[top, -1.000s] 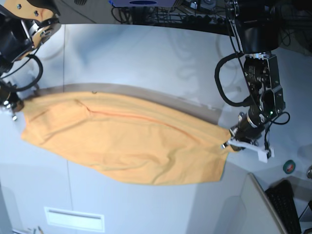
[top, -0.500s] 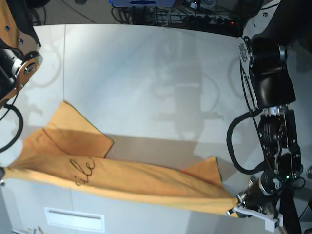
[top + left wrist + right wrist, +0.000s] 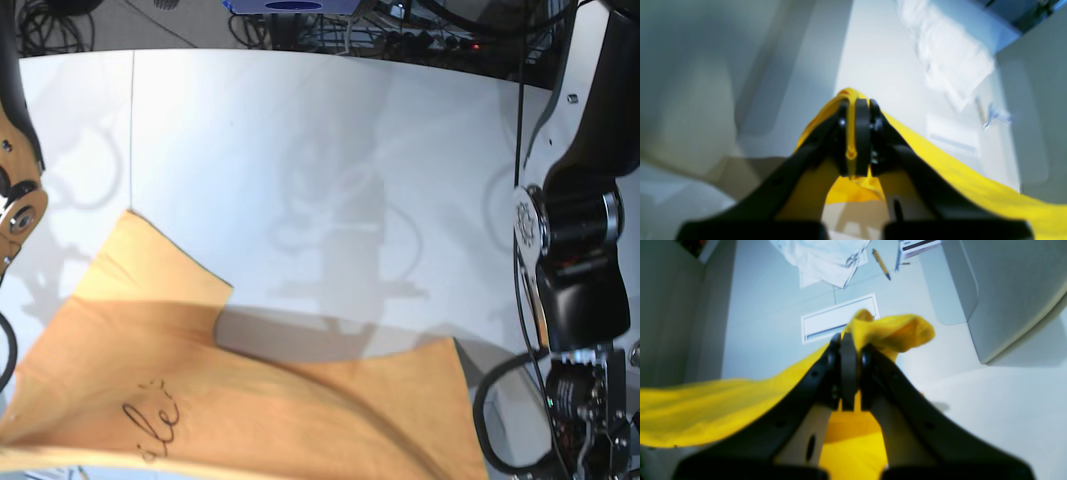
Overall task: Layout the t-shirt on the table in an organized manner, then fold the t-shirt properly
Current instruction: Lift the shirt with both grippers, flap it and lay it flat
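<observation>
The orange-yellow t-shirt [image 3: 250,400] stretches across the near part of the pale table [image 3: 300,150]. Its far corners lie flat and a black script mark [image 3: 150,420] faces up. Its near edge runs off the bottom of the base view. In the left wrist view my left gripper [image 3: 856,110] is shut on a bunched edge of the t-shirt [image 3: 957,173]. The right gripper [image 3: 846,340] is likewise shut on a fold of the t-shirt [image 3: 706,406]. Neither gripper shows in the base view, only the left arm [image 3: 580,250] and the right arm [image 3: 15,190].
A thin seam line [image 3: 132,120] crosses the table on the left. Cables [image 3: 400,20] lie beyond its far edge. The table also holds a white cloth [image 3: 826,256], a pen [image 3: 881,264] and a white panel [image 3: 840,318].
Both arms have drawn the t-shirt toward the near edge and lifted its near edge. More cloth now is held above the table, and both grippers have moved out of the base view.
</observation>
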`<state>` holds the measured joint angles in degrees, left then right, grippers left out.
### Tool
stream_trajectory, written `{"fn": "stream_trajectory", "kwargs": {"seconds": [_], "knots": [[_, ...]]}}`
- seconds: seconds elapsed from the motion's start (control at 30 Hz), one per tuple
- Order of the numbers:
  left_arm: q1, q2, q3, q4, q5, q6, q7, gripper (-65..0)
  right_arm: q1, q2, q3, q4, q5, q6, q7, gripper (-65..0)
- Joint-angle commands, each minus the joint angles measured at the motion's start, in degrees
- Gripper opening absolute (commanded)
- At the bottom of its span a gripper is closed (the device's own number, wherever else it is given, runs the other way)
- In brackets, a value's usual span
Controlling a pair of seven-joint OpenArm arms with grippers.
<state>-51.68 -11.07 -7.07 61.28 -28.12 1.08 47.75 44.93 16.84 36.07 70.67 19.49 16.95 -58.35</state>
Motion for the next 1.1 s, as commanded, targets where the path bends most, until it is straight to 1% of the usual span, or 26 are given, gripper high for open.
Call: {"fn": "stream_trajectory", "kwargs": {"seconds": [0.0,0.03,0.1,0.2,0.23,0.33,0.37,0.43,0.5,0.57,0.63,0.67,0.7,0.77,0.83,0.93,1.0,1.07], "knots": [[-3.8,-0.3,-0.1,-0.6,-0.1,-0.3,-1.6,-65.0,2.5,1.7,-0.3,-0.1,0.6,0.1,2.7,-65.0],[-5.4,-0.2,-0.1,-1.9,-0.1,-0.3,-1.7,-65.0,3.1,2.1,-0.3,-1.4,0.6,0.1,3.9,-65.0],[-8.1,0.7,0.3,-4.7,-0.1,-0.3,-5.0,-65.0,4.7,2.4,-0.3,-3.4,0.6,0.1,6.2,-65.0],[-11.8,0.9,6.9,-9.1,-0.1,-0.3,-11.5,-65.0,7.2,3.9,-0.6,-5.4,0.6,0.1,8.3,-65.0],[-13.2,1.0,9.5,-10.9,-0.2,-0.3,-13.2,-65.0,8.5,4.3,-1.7,-5.8,0.6,0.1,8.8,-65.0],[-16.6,1.6,15.6,-15.3,-0.7,-0.3,-16.9,-65.0,11.0,5.4,-5.2,-6.2,0.6,0.1,9.8,-65.0],[-17.7,2.5,16.7,-16.5,-0.7,-0.3,-18.1,-65.0,12.0,5.8,-6.1,-6.2,0.6,0.1,9.8,-65.0],[-19.7,3.6,16.7,-18.0,-0.7,-0.3,-19.7,-65.0,13.8,6.1,-7.5,-6.1,0.6,0.1,9.8,-65.0],[-20.7,3.8,16.7,-17.7,-0.8,-0.3,-19.8,-65.0,14.7,6.1,-7.8,-5.2,0.6,0.1,9.2,-65.0],[-19.9,3.7,16.7,-15.5,-0.8,-0.3,-19.6,-65.0,13.8,6.3,-7.5,-1.4,0.6,0.1,8.0,-65.0],[-15.9,3.6,16.7,-11.2,-0.8,-0.3,-16.8,-65.0,9.5,7.2,-7.4,3.6,0.9,0.1,5.4,-65.0],[-13.4,3.1,16.7,-7.4,-0.8,-0.3,-15.0,-65.0,7.0,7.1,-7.4,7.4,0.9,0.1,4.1,-65.0],[-9.6,1.7,15.9,-3.2,-0.8,-0.3,-13.2,-65.0,3.5,6.9,-7.3,11.4,0.9,0.1,3.0,-65.0],[-1.1,0.2,12.4,6.4,-0.8,-0.3,-10.2,-65.0,-4.7,6.4,-5.3,20.1,1.0,0.1,1.0,-65.0],[9.2,-0.5,7.2,16.0,-0.5,-0.3,-7.1,-65.0,-13.9,3.1,-1.7,27.9,1.0,0.1,-0.9,-65.0],[23.2,-2.0,2.2,24.1,-0.7,-0.3,-4.6,-65.0,-26.8,-2.6,5.4,32.2,1.0,0.1,-1.4,-65.0],[31.2,-2.2,0.9,26.1,-0.5,-0.3,-5.0,-65.0,-33.4,-5.6,8.5,30.9,0.9,0.2,0.5,-65.0],[38.1,-2.2,0.7,26.0,-0.2,-0.3,-5.1,-65.0,-39.1,-7.7,9.7,26.0,0.9,0.3,5.1,-65.0]]}}
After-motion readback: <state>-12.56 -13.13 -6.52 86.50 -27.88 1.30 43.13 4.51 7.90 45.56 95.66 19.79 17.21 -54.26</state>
